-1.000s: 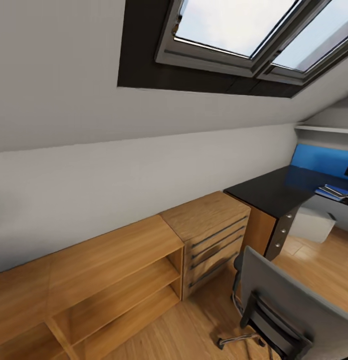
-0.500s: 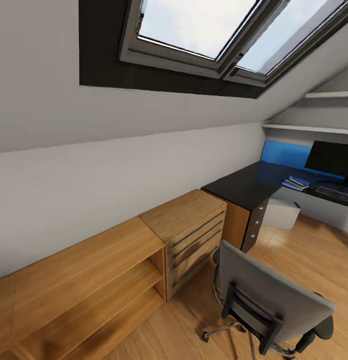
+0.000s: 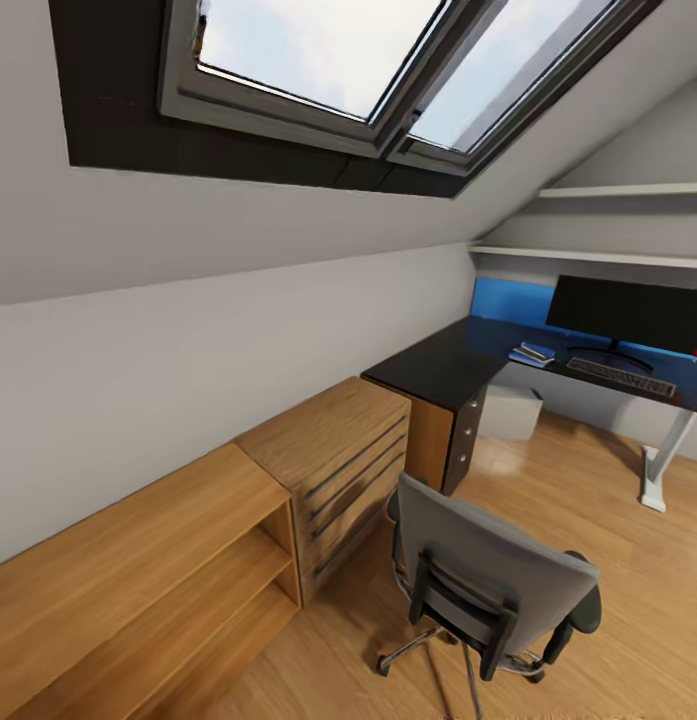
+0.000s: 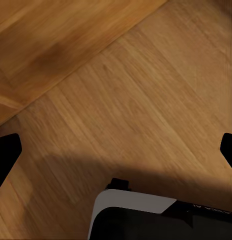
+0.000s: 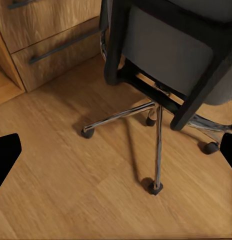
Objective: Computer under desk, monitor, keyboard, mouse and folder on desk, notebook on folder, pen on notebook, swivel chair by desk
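The swivel chair [image 3: 488, 580] stands on the wood floor with its grey back toward me, a little way off the desk [image 3: 438, 365]. On the black desk top sit the monitor [image 3: 628, 310], the keyboard [image 3: 620, 376] in front of it, and a small stack with the blue folder [image 3: 533, 354] lowest. What lies on the stack is too small to tell. The light grey computer [image 3: 510, 410] stands under the desk. My left gripper [image 4: 116, 152] is open over bare floor. Beside the chair's chrome base [image 5: 156, 115], my right gripper [image 5: 116, 152] is open and holds nothing.
A low wooden shelf unit [image 3: 138, 570] and a wooden drawer chest [image 3: 333, 455] line the wall at left, below the skylight [image 3: 328, 50]. The desk's white leg [image 3: 660, 462] stands at far right. Open wood floor [image 3: 588, 500] lies between chair and desk.
The head camera has swung to the right, bringing the monitor, the keyboard and the desk's white leg into the picture. No thing in the room has visibly moved.
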Controlling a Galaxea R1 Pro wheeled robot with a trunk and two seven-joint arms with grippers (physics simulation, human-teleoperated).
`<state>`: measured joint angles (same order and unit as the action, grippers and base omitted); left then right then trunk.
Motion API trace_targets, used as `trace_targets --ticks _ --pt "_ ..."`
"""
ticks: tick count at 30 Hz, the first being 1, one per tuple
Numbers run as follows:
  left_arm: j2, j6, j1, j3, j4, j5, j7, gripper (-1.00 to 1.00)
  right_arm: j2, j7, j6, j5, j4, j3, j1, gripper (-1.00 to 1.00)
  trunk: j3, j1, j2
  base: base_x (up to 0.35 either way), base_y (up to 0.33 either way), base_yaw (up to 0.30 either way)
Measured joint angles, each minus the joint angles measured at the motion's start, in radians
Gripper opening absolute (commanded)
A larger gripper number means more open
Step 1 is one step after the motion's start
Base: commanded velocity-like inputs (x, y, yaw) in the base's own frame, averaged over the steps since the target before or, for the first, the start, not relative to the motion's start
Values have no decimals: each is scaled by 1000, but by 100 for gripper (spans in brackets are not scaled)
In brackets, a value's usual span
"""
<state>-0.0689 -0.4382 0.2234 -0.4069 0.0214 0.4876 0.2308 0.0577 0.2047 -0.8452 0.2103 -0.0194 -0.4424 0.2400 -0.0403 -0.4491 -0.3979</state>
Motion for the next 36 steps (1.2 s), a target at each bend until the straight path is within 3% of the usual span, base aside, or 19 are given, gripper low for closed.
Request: trace_targets --ticks 13,36 --pt "-1 0 0 0 0 0 0 100 0 0 0 -1 0 0 0 100 0 0 0 214 220 -300" --pt "1 0 0 0 0 1 0 100 0 0 0 -2 0 -1 0 100 0 0 0 15 10 -300"
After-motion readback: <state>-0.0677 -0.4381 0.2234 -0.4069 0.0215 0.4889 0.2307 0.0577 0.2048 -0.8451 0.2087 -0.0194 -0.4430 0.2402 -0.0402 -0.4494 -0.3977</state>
